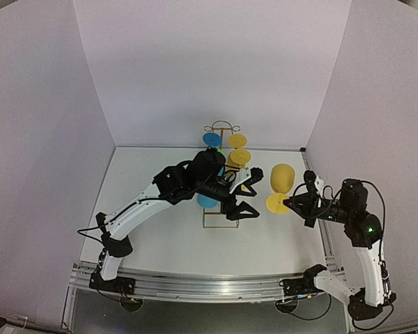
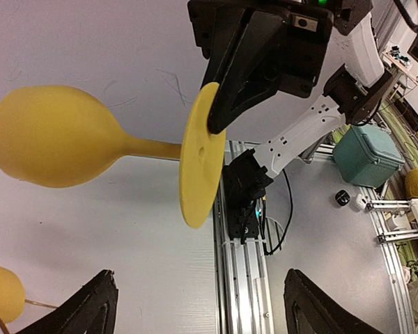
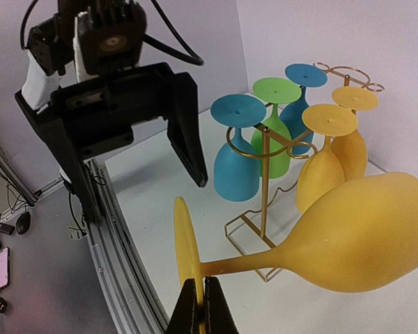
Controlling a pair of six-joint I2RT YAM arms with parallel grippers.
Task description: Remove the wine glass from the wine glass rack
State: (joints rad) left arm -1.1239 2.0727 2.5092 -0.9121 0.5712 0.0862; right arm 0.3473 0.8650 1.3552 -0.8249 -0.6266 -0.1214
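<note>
Right gripper (image 3: 203, 306) clamped on the foot rim of a yellow wine glass (image 3: 362, 236), held sideways, off the wine glass rack (image 3: 265, 202) and just beside it.
Left gripper (image 1: 246, 195) gapes empty nearby. Likely trouble: so thin an edge pinch may let the bulky bowl pivot or slip, or swing into the hanging yellow glass (image 3: 319, 177).

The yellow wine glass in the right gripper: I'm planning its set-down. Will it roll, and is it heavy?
Laid sideways, the yellow wine glass would probably roll: round bowl, disc foot. Its opaque matte look suggests plastic, likely light. The right gripper pinches only the foot's rim, so it may pivot.
</note>
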